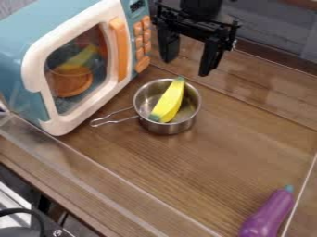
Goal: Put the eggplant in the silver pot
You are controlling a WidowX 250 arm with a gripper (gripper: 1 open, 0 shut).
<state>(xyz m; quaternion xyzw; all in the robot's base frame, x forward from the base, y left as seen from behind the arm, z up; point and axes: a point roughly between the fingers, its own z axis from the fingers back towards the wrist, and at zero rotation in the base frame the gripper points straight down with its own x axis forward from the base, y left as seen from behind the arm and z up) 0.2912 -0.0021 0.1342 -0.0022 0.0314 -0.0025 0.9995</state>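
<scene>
The purple eggplant (pixel 269 216) lies at the table's front right corner, far from the gripper. The silver pot (pixel 166 104) sits mid-table with its wire handle pointing left, and a yellow banana-shaped toy (pixel 170 99) leans inside it. My black gripper (pixel 188 56) hangs pointing down just behind and above the pot, its two fingers spread apart. It is open with nothing between them.
A teal and orange toy microwave (pixel 72 58) stands at the back left, close beside the pot, with something yellow and orange behind its window. The wooden table (pixel 186 176) has a raised edge along the front and right.
</scene>
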